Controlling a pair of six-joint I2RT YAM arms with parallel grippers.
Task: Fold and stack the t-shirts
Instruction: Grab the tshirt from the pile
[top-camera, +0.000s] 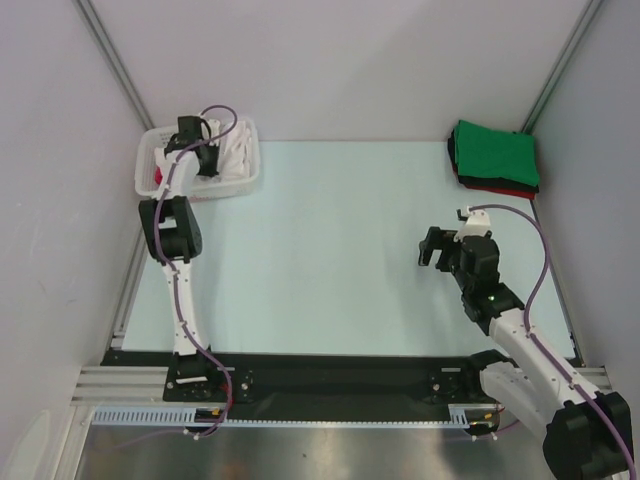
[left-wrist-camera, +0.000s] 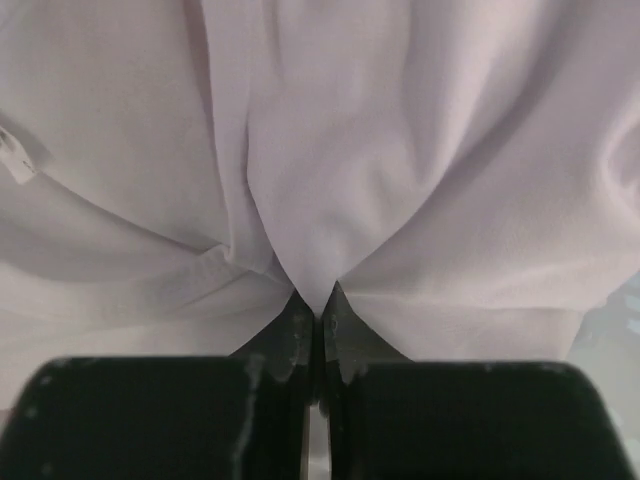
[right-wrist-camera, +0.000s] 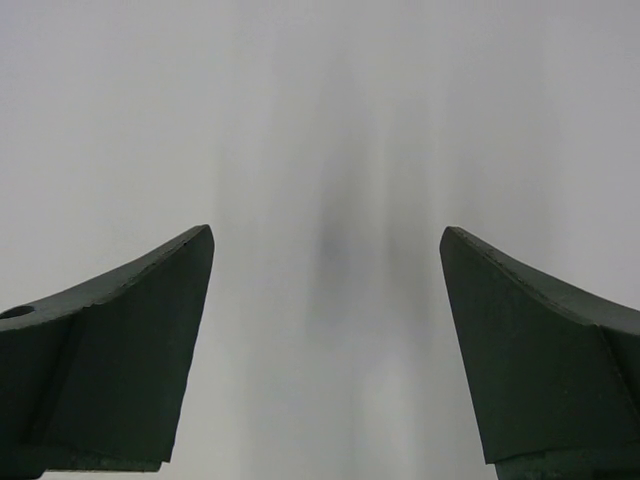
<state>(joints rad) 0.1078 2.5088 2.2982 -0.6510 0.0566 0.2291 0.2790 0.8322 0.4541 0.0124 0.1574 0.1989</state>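
Observation:
A crumpled white t-shirt (left-wrist-camera: 400, 180) fills the left wrist view and lies in the white lattice basket (top-camera: 248, 182) at the back left. My left gripper (left-wrist-camera: 318, 300) reaches down into that basket (top-camera: 205, 160), shut on a pinched fold of the white cloth. A bit of red cloth (top-camera: 157, 178) shows at the basket's left side. At the back right sits a folded stack with a green t-shirt (top-camera: 497, 153) on top and a red one (top-camera: 503, 189) under it. My right gripper (top-camera: 432, 247) hovers open over the table, its jaws (right-wrist-camera: 326, 240) wide with nothing between them.
The pale blue table (top-camera: 330, 260) runs between the basket and the stack. White walls with metal posts close in the left, back and right. The arm bases stand on a black rail (top-camera: 330, 385) at the near edge.

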